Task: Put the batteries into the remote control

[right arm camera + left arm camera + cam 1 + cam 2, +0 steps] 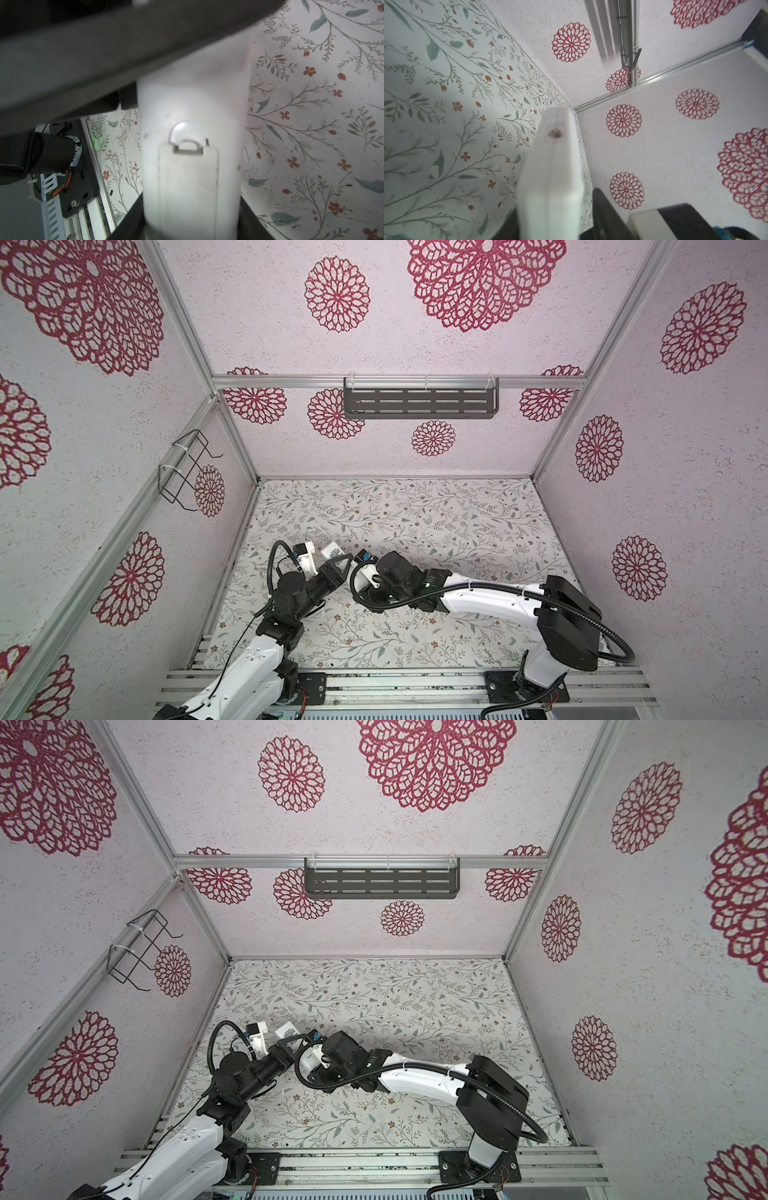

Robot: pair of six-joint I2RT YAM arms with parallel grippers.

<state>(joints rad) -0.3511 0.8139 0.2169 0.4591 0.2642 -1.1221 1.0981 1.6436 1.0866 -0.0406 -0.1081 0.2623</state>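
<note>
- The right hand (191, 225) is clamped on the long slim white plastic remote control (191, 99), with one black finger on each long side.
- The left hand (556, 218) has its fingers apart around the other end; a gap shows beside one finger.
- The flat white battery cover (188, 187) sits closed on its back.
- The remote control is over the left part of the floral-patterned desk (415, 531).

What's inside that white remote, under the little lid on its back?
The remote control shows its back, lid shut, latch seated. The compartment beneath is covered, so whether batteries are inside cannot be seen.
</note>
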